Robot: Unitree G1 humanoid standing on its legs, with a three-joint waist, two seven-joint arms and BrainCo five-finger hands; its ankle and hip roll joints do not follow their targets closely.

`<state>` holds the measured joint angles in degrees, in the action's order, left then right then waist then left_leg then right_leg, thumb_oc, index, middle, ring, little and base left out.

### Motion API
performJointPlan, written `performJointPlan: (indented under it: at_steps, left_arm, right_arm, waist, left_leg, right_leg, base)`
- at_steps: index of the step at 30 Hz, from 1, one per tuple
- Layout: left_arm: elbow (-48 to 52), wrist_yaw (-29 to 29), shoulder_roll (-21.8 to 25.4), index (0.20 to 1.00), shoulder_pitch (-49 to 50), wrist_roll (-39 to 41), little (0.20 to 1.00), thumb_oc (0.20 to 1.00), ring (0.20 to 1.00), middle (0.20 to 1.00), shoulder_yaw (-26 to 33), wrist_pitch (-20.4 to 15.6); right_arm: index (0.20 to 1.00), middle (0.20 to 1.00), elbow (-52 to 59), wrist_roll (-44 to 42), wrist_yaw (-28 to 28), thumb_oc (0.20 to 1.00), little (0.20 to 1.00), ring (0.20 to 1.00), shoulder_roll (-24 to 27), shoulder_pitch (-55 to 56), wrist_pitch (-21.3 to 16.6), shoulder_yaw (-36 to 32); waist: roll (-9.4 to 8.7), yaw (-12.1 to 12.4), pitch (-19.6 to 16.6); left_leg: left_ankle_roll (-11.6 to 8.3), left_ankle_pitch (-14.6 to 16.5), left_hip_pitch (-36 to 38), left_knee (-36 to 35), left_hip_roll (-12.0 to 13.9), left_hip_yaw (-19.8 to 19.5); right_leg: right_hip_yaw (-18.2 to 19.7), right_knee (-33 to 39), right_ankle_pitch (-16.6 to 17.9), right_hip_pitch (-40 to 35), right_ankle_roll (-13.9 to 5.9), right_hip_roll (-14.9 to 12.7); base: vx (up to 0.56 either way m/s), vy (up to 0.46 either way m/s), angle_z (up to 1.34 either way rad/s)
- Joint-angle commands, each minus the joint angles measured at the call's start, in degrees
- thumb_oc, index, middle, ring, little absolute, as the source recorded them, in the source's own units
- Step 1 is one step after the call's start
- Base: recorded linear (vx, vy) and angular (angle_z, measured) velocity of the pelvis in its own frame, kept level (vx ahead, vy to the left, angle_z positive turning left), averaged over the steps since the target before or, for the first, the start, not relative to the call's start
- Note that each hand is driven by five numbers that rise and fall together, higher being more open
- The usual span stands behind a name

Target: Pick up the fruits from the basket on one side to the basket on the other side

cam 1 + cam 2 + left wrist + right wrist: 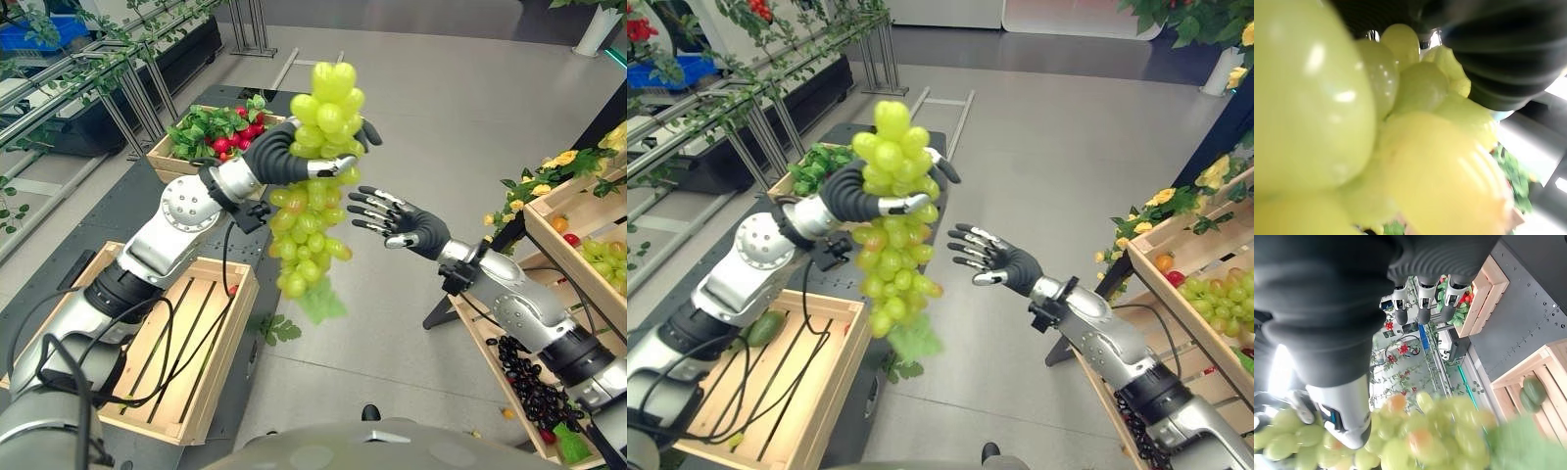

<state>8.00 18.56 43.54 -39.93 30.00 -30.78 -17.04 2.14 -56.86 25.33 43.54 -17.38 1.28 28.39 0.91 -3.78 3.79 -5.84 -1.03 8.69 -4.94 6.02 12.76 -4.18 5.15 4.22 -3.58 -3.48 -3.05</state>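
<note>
**Green grapes held upright over the grey floor**

Grey floor runs under the whole scene, with dark metal plating on the robot's left. Nearest, at the lower left, a slatted wooden crate sits on that plating; the right eye view shows a green fruit lying at its left wall. At the lower right, a wooden shelf stand carries dark grapes on its low edge, and more green grapes and red and orange fruit in the upper tray.

Between them, in the air above the floor, the left robot hand is clamped round a large bunch of green grapes, gripping near the upper part. The bunch's long axis stands close to vertical: its broad top rises above the fingers, and its narrow end with a green leaf points down at the floor. The right robot hand hovers just beside the bunch's middle, fingers spread and straight, apart from the grapes.

Farther off, beyond the left arm, a second wooden crate holds leafy greens and red fruit.
</note>
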Motion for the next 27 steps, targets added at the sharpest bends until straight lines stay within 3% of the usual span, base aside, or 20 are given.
performJointPlan:
  at_steps: [1, 10, 27]
  left_arm:
    - [-2.94, -1.95, -2.17, 0.200, -9.13, 0.11, 0.200, 0.200, 0.200, 0.200, -0.65, -3.44]
    - [-3.74, -2.65, -7.74, 0.200, -10.50, 0.97, 0.200, 0.200, 0.200, 0.200, -1.76, -3.29]
    - [-4.84, -3.55, -9.26, 0.200, -11.09, -0.57, 0.200, 0.200, 0.200, 0.200, -3.02, -2.96]
  right_arm:
    - [1.000, 1.000, 2.26, 1.39, 0.42, 1.000, 1.000, 1.000, -0.32, -4.69, -2.04, 1.82]
    - [1.000, 1.000, 1.94, 2.15, -0.72, 1.000, 1.000, 1.000, -3.86, -6.94, -2.12, 4.32]
    - [1.000, 1.000, 2.02, 2.26, -2.19, 1.000, 1.000, 1.000, -4.81, -9.33, -1.72, 6.38]
  waist:
    - [-2.98, -0.02, -1.69]
    - [-2.87, -0.29, -1.25]
    - [-2.65, -0.64, -0.48]
  left_leg:
    - [0.14, -0.23, 0.11, 0.71, -1.34, -0.64]
    - [0.29, -0.80, -0.29, 0.80, -1.27, -0.44]
    - [0.24, -0.68, -0.21, 0.81, -1.19, 0.04]
  right_leg:
    - [-1.12, -2.61, -1.41, -2.16, -5.92, -2.44]
    - [-0.90, -2.92, -0.91, -1.48, -5.61, -2.46]
    - [-0.77, -3.27, -1.13, -1.08, -5.43, -2.27]
  base:
    - [0.04, 0.014, -0.01]
    - [0.00, 0.002, -0.01]
    - [0.00, 0.002, -0.03]
